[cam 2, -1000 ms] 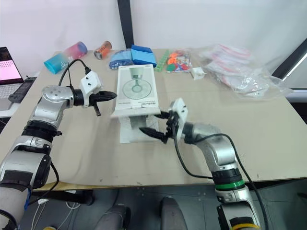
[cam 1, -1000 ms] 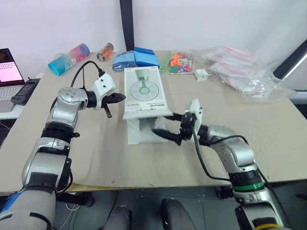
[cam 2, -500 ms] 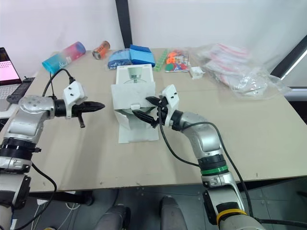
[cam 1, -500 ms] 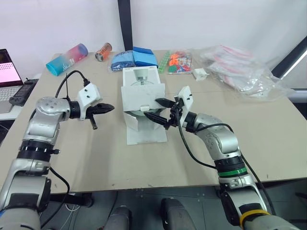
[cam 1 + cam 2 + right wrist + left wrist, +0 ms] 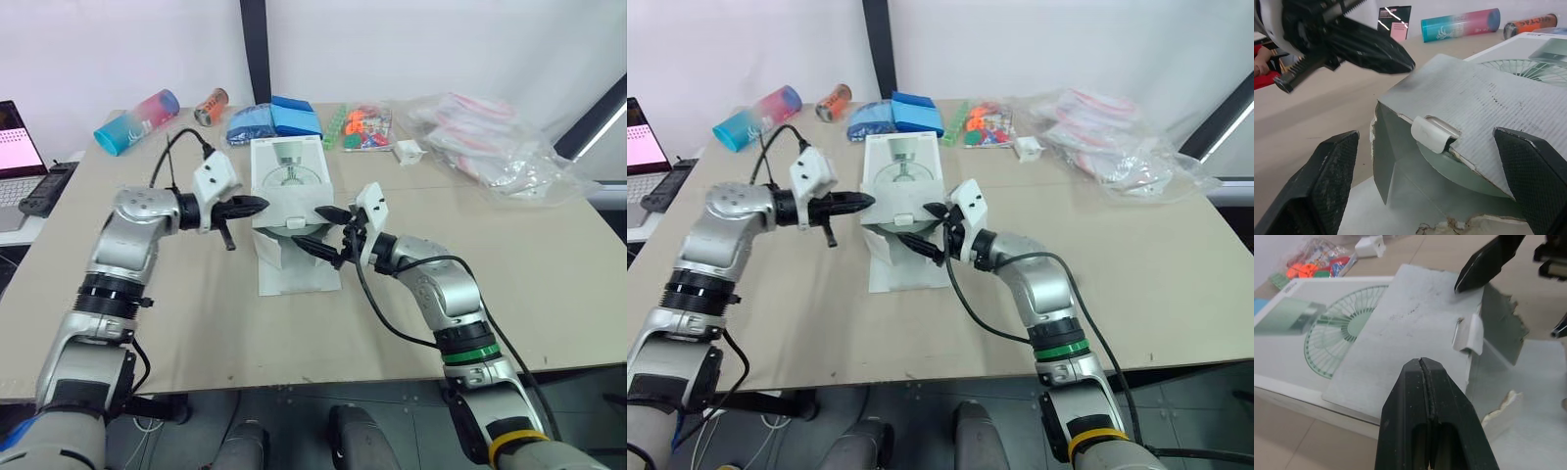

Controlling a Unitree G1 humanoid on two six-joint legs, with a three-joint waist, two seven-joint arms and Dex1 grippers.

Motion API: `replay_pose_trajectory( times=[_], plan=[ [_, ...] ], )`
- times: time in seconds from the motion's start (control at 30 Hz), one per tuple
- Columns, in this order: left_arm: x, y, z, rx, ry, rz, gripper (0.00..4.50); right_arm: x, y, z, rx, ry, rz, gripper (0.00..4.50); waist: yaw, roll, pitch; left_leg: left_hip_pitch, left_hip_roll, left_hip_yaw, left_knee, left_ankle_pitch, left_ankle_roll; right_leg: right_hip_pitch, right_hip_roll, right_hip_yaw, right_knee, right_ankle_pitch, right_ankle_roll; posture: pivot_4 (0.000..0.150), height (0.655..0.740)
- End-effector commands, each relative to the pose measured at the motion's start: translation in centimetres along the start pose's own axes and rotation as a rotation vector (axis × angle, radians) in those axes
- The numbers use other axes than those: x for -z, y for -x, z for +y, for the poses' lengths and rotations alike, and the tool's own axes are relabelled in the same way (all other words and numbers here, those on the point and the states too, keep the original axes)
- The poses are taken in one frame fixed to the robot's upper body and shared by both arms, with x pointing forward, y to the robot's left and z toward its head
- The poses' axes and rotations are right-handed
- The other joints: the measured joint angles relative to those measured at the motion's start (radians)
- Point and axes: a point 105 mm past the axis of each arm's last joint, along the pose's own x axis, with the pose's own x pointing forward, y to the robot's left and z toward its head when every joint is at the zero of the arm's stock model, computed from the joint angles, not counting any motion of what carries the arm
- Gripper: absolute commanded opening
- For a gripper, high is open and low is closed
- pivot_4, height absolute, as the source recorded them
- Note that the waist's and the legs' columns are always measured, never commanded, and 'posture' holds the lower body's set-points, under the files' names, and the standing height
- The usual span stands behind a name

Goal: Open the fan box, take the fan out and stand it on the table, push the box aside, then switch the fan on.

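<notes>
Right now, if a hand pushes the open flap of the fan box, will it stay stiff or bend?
The flap probably bends easily: it looks like thin card, and another flap's edge is already torn. The fan box likely slides rather than tips, since it lies flat on the table.

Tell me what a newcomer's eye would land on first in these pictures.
First comes the white fan box in the middle of the table, its near end flap lifted and its edges torn. The right gripper is spread wide open at that opening, while the left gripper, shut, points at the box from the left. A heap of clear plastic bags lies at the far right of the table.
</notes>
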Motion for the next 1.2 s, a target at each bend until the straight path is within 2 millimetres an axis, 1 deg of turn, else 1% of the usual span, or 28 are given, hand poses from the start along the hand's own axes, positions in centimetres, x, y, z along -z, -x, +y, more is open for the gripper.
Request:
replay_pose_trajectory(
  times=[0.03,0.07,0.17,0.2,0.23,0.27,0.3,0.37,0.4,0.43,0.47,0.57,0.63,0.77,0.8,1.03,1.2],
  plan=[
    [-0.5,-0.4,1.1,-0.046,-0.059,0.004,0.03,-2.3,0.6,-0.3,0.019,0.017,-0.067,4.5,0.001,0.0,0.0,0.0,0.0,0.0,0.0,0.0,0.0,0.0,0.0,0.0,0.0,0.0,0.0,0.15,0.74],
    [-0.4,-0.5,1.1,-0.045,-0.06,0.005,0.03,-2.7,0.7,-0.3,0.024,0.017,-0.074,4.5,0.001,0.0,0.0,0.0,0.0,0.0,0.0,0.0,0.0,0.0,0.0,0.0,0.0,0.0,0.0,0.15,0.74],
    [-0.3,-0.8,1.1,-0.044,-0.064,0.005,0.0,-3.8,0.8,-0.5,0.038,0.028,-0.084,3.68,0.001,0.0,0.0,0.0,0.0,0.0,0.0,0.0,0.001,0.0,0.0,0.0,0.0,0.0,0.0,0.15,0.74],
    [-0.2,-0.8,1.1,-0.043,-0.065,0.005,0.0,-4.1,0.9,-0.6,0.045,0.036,-0.081,3.22,0.001,0.0,0.0,0.0,0.0,0.0,0.0,0.0,0.001,0.0,0.0,0.0,0.0,0.0,0.0,0.15,0.74],
    [-0.3,-0.8,1.1,-0.043,-0.066,0.003,0.0,-4.7,0.9,-0.7,0.058,0.048,-0.077,2.91,0.001,0.0,0.0,0.0,0.0,0.0,0.0,0.0,0.001,0.0,0.0,0.0,0.0,0.0,0.0,0.15,0.74],
    [-0.3,-0.8,1.1,-0.042,-0.067,0.001,0.0,-5.1,0.9,-0.8,0.067,0.056,-0.074,2.36,0.0,0.0,0.0,0.0,0.0,0.0,0.0,0.0,0.001,0.0,0.0,0.0,0.0,0.0,0.0,0.15,0.74],
    [-0.4,-0.8,1.2,-0.045,-0.068,-0.001,0.0,-5.6,0.8,-0.8,0.076,0.089,-0.056,1.93,0.0,0.0,0.0,0.0,0.0,0.0,0.0,-0.001,0.001,0.0,0.0,0.0,0.0,0.0,0.0,0.15,0.74],
    [-0.4,-0.7,1.3,-0.048,-0.069,-0.002,0.0,-6.1,0.7,-0.5,0.073,0.143,-0.02,0.92,0.001,0.0,0.0,0.0,0.0,0.0,0.0,-0.001,0.002,0.0,0.0,0.0,0.0,0.0,0.0,0.15,0.74],
    [-0.4,-0.7,1.3,-0.05,-0.07,-0.002,0.0,-6.2,0.7,-0.2,0.063,0.185,0.01,0.72,0.001,0.0,0.0,0.0,0.0,0.0,0.0,-0.001,0.002,0.0,0.0,0.0,0.0,0.0,0.0,0.15,0.74],
    [-0.4,-0.7,1.3,-0.051,-0.071,-0.002,0.0,-6.3,0.5,0.2,0.051,0.232,0.042,0.2,0.001,0.0,0.0,0.0,0.0,0.0,0.0,-0.001,0.002,0.0,0.0,0.0,0.0,0.0,0.0,0.15,0.74],
    [-0.4,-0.6,1.3,-0.052,-0.071,-0.002,0.0,-6.4,0.4,0.6,0.042,0.274,0.072,0.04,0.001,0.0,0.0,0.0,0.0,0.0,0.0,-0.001,0.002,0.0,0.0,0.0,0.0,0.0,0.0,0.15,0.74],
    [-0.5,-0.6,1.3,-0.053,-0.071,-0.004,0.0,-6.2,0.1,1.6,0.016,0.364,0.163,0.04,0.0,0.0,0.0,0.0,0.0,0.0,0.0,-0.001,0.002,0.0,0.0,0.0,0.0,0.0,0.0,0.15,0.74],
    [-0.5,-0.7,1.3,-0.056,-0.07,-0.006,0.0,-5.8,0.0,1.9,0.016,0.415,0.217,0.04,0.0,0.0,0.0,0.0,0.0,0.0,0.0,-0.002,0.003,0.0,0.0,0.0,0.0,0.0,0.0,0.15,0.74],
    [-0.7,-0.8,1.2,-0.058,-0.065,-0.018,0.0,-5.3,0.0,2.4,-0.012,0.463,0.256,0.04,0.001,0.0,0.0,0.0,0.0,0.0,0.0,-0.002,0.003,0.0,0.0,0.0,0.0,0.0,0.0,0.15,0.74],
    [-0.7,-0.8,1.2,-0.058,-0.065,-0.018,0.0,-5.2,0.0,2.3,-0.009,0.464,0.261,0.04,0.001,0.0,0.0,0.0,0.0,0.0,0.0,-0.002,0.003,0.0,0.0,0.0,0.0,0.0,0.0,0.15,0.74],
    [-0.7,-0.8,1.1,-0.064,-0.064,-0.026,0.0,-1.9,0.3,1.3,0.0,0.558,0.413,0.04,0.001,0.0,0.0,0.0,0.0,0.0,0.0,-0.002,0.003,0.0,0.0,0.0,0.0,0.0,0.0,0.15,0.74],
    [-0.7,-0.8,1.0,-0.065,-0.066,-0.03,0.0,-1.1,0.4,0.7,0.021,0.572,0.445,0.04,0.001,0.0,0.0,0.0,0.0,0.0,0.0,-0.001,0.002,0.0,0.0,0.0,0.0,0.0,0.0,0.15,0.74]
  ],
)
